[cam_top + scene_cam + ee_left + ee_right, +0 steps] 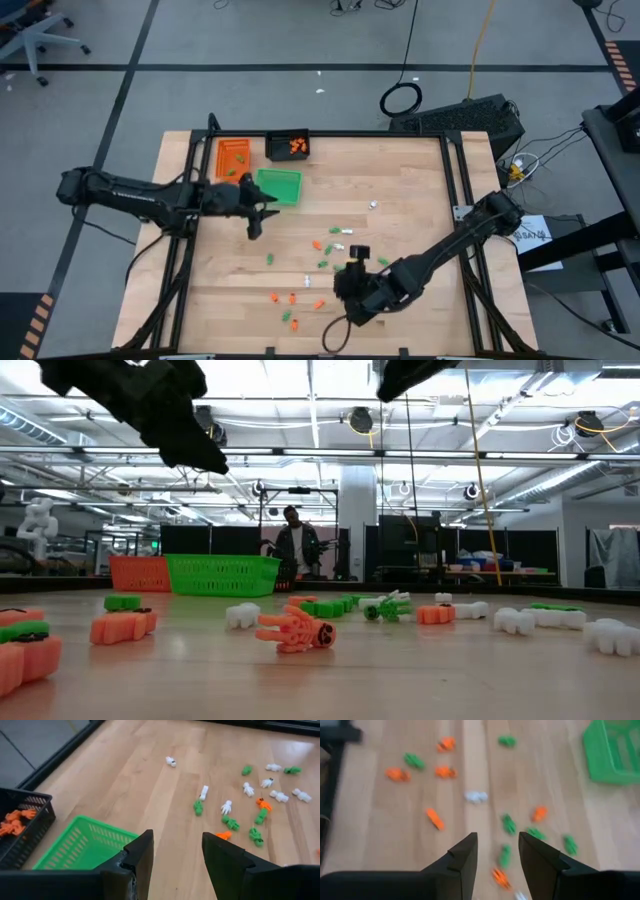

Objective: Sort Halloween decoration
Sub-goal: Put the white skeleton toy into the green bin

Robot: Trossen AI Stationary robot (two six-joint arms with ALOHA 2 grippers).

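Left hand [177, 857]: fingers spread apart, nothing between them. In its own wrist view the gap frames bare wood beside the green tray [85, 847]. The high view places this hand [255, 222] just off the green tray's [280, 186] near corner, above the surface [400, 180].

Right hand [497, 855]: fingers parted, nothing held between them. In the high view it [358, 252] sits over the middle of the scatter, toward the front of the surface; its wrist view looks down on blurred orange, green and white pieces.

Halloween decoration [325, 262]: tiny orange, green and white pieces, loose on the wood in the central and front area, between the two hands and around the right one. The left wrist view separates individual shapes [227, 807], white figures, green ones and an orange one, which the high view reduces to dots. The low view shows them as standing lumps [295, 630] across the whole width, with an orange piece at the left edge nearest.

Black tray [288, 145]: back edge of the surface, holding orange pieces; the left wrist view confirms orange pieces inside it [22, 827].

Orange tray [233, 157]: left of the black one, a narrow strip of wood away from the green tray's side; a green speck lies in it in the high view.

Low view only: a person [295, 545] stands in the room behind the trays.
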